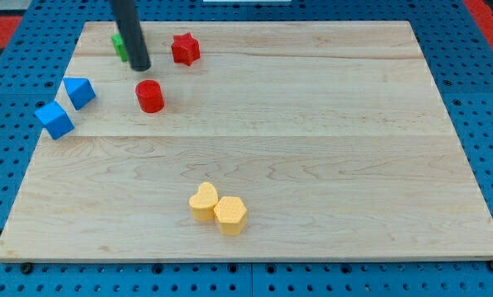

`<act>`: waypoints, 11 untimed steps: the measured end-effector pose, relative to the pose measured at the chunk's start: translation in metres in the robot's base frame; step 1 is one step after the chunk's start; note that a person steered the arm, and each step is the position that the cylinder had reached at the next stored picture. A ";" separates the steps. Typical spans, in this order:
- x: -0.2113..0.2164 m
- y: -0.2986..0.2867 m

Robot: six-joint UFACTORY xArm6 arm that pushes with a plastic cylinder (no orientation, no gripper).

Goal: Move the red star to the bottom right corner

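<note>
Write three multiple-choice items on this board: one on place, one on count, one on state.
1. Where is my tip relative to the red star?
A. to the view's left of it
B. to the view's right of it
C. on top of it

2. How many yellow blocks are there?
A. one
B. two
C. three

3. How do the yellow blocks sit?
A. far apart
B. stacked
C. touching side by side

Key: 1 A, the tip stands left of the star with a gap between; 2 B, a yellow heart and a yellow hexagon; 3 C, their sides meet.
</note>
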State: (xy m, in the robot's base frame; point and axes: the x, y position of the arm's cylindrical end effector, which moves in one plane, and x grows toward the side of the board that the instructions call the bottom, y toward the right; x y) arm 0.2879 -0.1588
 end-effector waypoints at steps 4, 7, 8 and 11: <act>0.032 0.134; 0.109 0.257; 0.141 0.275; 0.216 0.279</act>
State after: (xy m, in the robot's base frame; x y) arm 0.5035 0.1197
